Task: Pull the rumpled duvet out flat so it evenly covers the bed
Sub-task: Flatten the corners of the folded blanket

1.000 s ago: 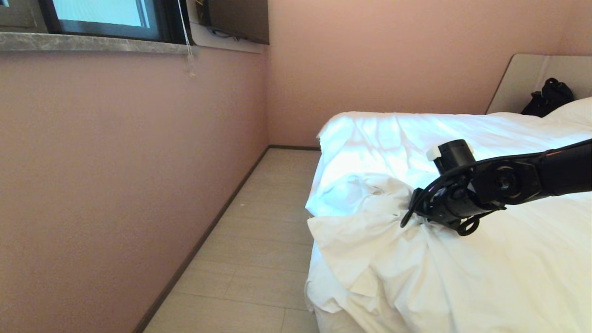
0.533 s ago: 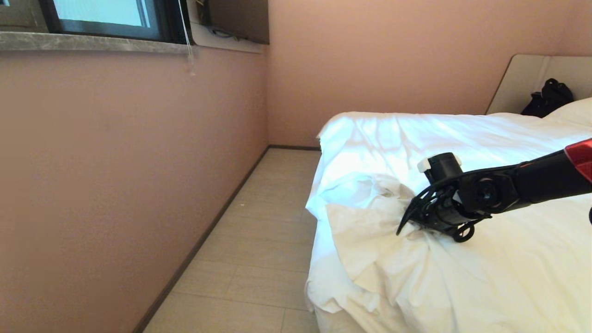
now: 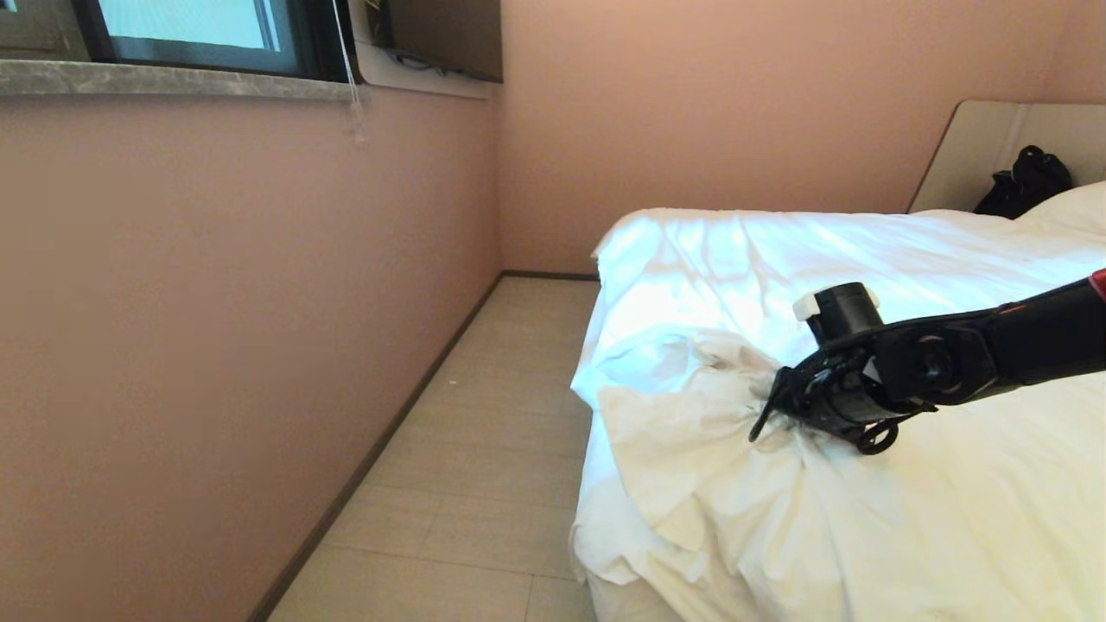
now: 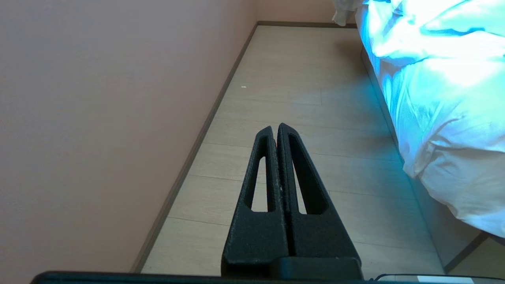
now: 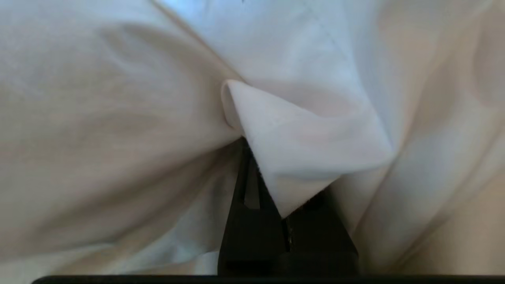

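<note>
The white duvet (image 3: 873, 518) lies rumpled over the near corner of the bed (image 3: 972, 147), bunched into a creased knot at the bed's left edge. My right gripper (image 3: 767, 413) reaches in from the right and is shut on that knot. In the right wrist view a pinched fold of the duvet (image 5: 307, 134) stands up between the black fingers (image 5: 244, 185) and hides their tips. My left gripper (image 4: 275, 128) hangs shut and empty over the floor beside the bed, where the bedding (image 4: 446, 98) droops over the side.
A strip of pale floor (image 3: 484, 466) runs between the pink wall (image 3: 216, 328) and the bed. A window sill (image 3: 173, 79) sits high on that wall. A black bag (image 3: 1024, 181) and a white pillow (image 3: 1076, 207) lie by the headboard.
My right gripper, still clamped on the duvet, dipped toward the bed's left edge and came slightly back, ending a little lower. The bunched fold shifted slightly with it. The left gripper stayed put.
</note>
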Robot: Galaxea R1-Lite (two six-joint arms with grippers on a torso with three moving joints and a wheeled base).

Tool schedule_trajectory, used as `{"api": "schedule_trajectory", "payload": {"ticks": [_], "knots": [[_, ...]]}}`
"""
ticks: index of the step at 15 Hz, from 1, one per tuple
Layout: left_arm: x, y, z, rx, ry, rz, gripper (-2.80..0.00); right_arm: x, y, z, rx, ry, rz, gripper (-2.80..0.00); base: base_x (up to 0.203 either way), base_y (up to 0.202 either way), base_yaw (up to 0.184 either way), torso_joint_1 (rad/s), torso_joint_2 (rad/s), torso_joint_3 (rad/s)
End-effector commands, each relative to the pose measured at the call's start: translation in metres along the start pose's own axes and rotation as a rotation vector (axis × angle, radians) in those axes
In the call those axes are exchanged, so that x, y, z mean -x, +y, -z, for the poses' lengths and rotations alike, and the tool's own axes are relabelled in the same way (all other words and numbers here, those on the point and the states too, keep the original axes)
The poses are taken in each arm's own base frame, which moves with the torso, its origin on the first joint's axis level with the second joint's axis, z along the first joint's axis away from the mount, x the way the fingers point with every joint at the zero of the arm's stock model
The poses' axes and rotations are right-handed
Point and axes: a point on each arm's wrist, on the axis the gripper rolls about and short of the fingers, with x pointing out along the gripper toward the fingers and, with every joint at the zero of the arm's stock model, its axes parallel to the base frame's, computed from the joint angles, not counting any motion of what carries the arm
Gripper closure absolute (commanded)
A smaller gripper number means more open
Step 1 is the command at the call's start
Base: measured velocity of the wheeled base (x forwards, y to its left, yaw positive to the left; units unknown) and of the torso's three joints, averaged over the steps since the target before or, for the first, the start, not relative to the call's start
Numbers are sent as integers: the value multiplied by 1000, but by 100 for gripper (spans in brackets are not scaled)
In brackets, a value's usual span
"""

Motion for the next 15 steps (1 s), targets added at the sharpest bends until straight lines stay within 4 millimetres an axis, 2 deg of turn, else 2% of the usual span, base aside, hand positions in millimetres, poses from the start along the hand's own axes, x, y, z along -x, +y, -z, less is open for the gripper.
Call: {"api": "schedule_trajectory", "payload": {"ticks": [1, 5, 6, 11, 13, 15], "knots": [[0, 0, 0, 0, 3, -1, 0, 45, 1, -11, -14, -74, -69, 0, 0, 0, 0, 0, 0, 0], [0, 0, 0, 0, 1, 1, 0, 90, -2, -3, 29, -104, -130, 0, 0, 0, 0, 0, 0, 0], [0, 0, 0, 0, 2, 0, 0, 94, -4, 1, 43, -101, -129, -280, 0, 0, 0, 0, 0, 0], [0, 0, 0, 0, 1, 2, 0, 115, -17, 9, 57, -111, -147, -280, 0, 0, 0, 0, 0, 0], [0, 0, 0, 0, 0, -1, 0, 144, -25, 12, 55, -151, -191, -280, 0, 0, 0, 0, 0, 0], [0, 0, 0, 0, 0, 0, 0, 188, -42, 17, 48, -202, -255, -280, 0, 0, 0, 0, 0, 0]]}}
